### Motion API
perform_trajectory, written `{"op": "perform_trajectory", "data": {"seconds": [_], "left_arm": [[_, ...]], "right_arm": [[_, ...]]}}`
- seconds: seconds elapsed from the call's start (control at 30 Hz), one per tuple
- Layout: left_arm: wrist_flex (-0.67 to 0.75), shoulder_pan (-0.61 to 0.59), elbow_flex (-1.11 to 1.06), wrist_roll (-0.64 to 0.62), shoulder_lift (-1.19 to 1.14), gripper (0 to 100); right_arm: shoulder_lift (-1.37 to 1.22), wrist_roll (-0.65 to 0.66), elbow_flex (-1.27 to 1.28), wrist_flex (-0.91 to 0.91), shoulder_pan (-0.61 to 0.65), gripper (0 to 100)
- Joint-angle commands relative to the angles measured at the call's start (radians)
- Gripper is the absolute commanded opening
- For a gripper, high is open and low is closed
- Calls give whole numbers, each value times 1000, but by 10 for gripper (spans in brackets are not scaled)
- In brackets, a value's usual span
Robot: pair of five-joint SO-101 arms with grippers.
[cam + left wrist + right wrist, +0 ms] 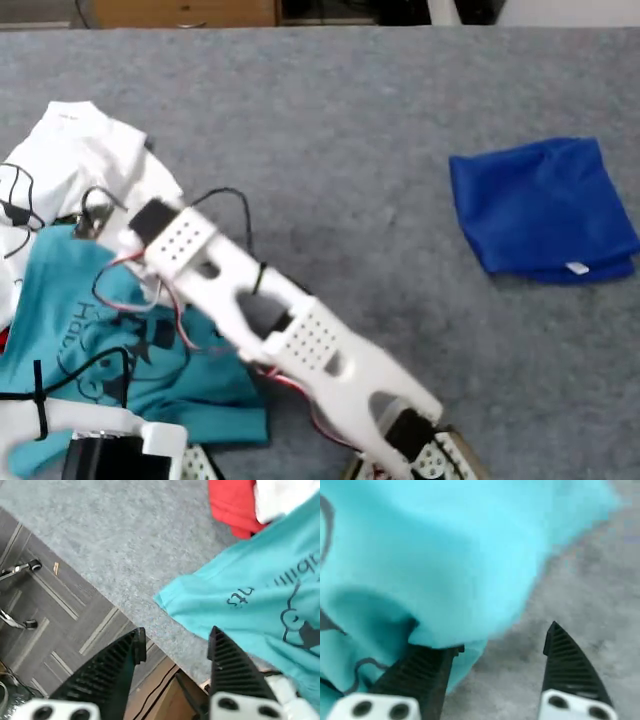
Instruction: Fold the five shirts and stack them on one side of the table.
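Note:
A teal shirt (60, 300) with a dark print lies crumpled at the table's front left. A white arm reaches across from the front right to it. In the right wrist view my right gripper (495, 650) is open, and the teal shirt (445, 555) drapes over one finger (420, 675) while the other stands on bare grey table. My left gripper (175, 647) is open and holds nothing, above the table's edge beside a sleeve of the teal shirt (260, 595). A white shirt (80, 150) lies behind the teal one. A folded blue shirt (545, 205) sits at the right.
A red shirt (232, 505) lies next to the white shirt (285, 495) near the table's left edge. The grey table (340, 130) is bare between the pile and the blue shirt. Floor tiles (45, 605) lie past the edge. Cables loop over the teal shirt.

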State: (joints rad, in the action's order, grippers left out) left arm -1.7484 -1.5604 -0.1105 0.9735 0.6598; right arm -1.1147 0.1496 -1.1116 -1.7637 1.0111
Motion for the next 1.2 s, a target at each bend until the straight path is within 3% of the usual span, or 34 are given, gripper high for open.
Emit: {"op": "perform_trajectory", "data": {"seconds": [0.0, 0.1, 0.2, 0.4, 0.53, 0.8, 1.0, 1.17], "left_arm": [[-11, 2, 64, -84, 21, 232], [-9, 46, 60, -209, 12, 233], [-9, 196, 9, -405, 10, 236], [41, 674, -66, -758, -84, 236], [146, 832, -35, -953, -325, 236], [127, 881, 304, -1157, -834, 235], [2, 993, 571, -1181, -944, 236], [6, 1102, 571, -1215, -1013, 235]], "right_arm": [[-38, -5, -45, -21, 51, 256], [-74, -5, -51, -21, 70, 164], [-76, -6, -53, -21, 65, 2], [-16, -12, -44, -23, -42, 3], [44, -12, -10, -25, -130, 2], [186, -11, 325, -23, -200, 2], [203, -11, 415, -21, -202, 2], [206, -11, 412, -21, -202, 2]]}}
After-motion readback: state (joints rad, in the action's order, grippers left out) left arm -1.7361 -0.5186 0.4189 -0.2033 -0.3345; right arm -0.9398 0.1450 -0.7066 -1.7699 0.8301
